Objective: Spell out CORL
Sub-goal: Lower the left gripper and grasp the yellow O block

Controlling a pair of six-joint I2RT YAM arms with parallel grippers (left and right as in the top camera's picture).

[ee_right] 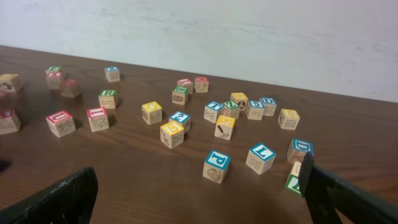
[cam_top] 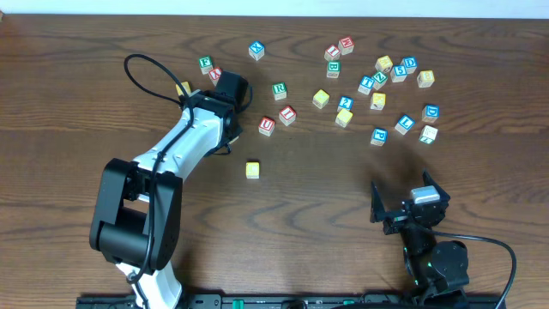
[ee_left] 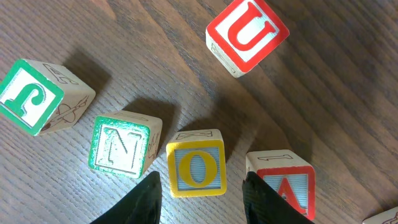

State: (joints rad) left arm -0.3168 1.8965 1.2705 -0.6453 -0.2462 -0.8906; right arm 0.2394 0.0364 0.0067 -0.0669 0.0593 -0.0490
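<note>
The left end effector (ee_left: 200, 186) is spreading just wider than the yellow O cube (ee_left: 196, 169), which is sitting on the counter (ee_left: 323, 112) between a green N cube (ee_left: 121, 148) and a red A cube (ee_left: 283, 183). The wood is looking light, rigid and smooth, so a square pinch on flat opposite sides is suiting it. The right end effector (ee_right: 199, 199) is gaping wide, holding nothing.

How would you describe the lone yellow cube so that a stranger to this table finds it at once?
Start at the white left arm reaching across the dark wooden table. Beside its forearm, nearer the robot's base than the two red-lettered cubes, lies a yellow cube. It alone sits apart from the scatter, nothing touching it.
</note>
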